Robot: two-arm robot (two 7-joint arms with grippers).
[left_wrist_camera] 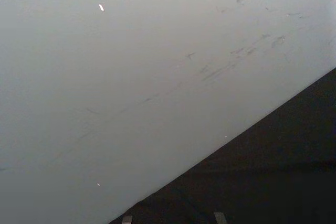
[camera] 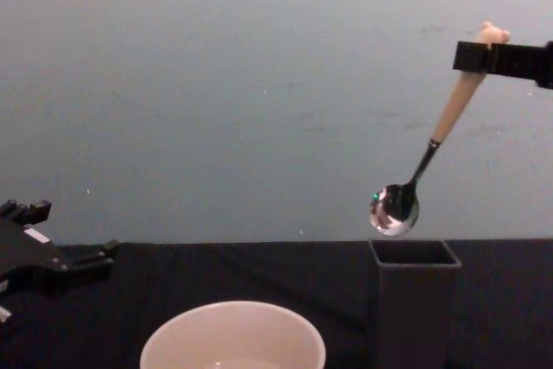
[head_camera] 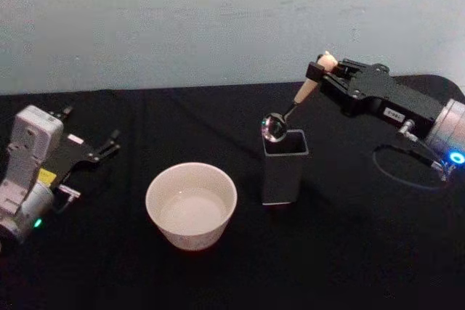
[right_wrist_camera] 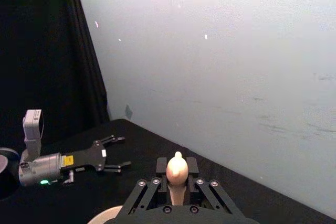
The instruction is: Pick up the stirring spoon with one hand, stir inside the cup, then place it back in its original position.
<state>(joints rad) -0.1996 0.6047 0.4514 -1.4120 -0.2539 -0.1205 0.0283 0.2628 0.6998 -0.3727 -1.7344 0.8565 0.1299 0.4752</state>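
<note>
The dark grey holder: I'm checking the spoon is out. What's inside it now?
Nothing shows inside the holder; the stirring spoon hangs with its bowl just above the rim, gripped by the right gripper. The interior is dark, so its bottom cannot be seen.

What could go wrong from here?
The right gripper pinches the stirring spoon near its knob; the tilted spoon could swing or slip. Its metal bowl hangs just above the left rim of the dark grey holder and might clip and tip it. The left gripper rests parked at left.
</note>
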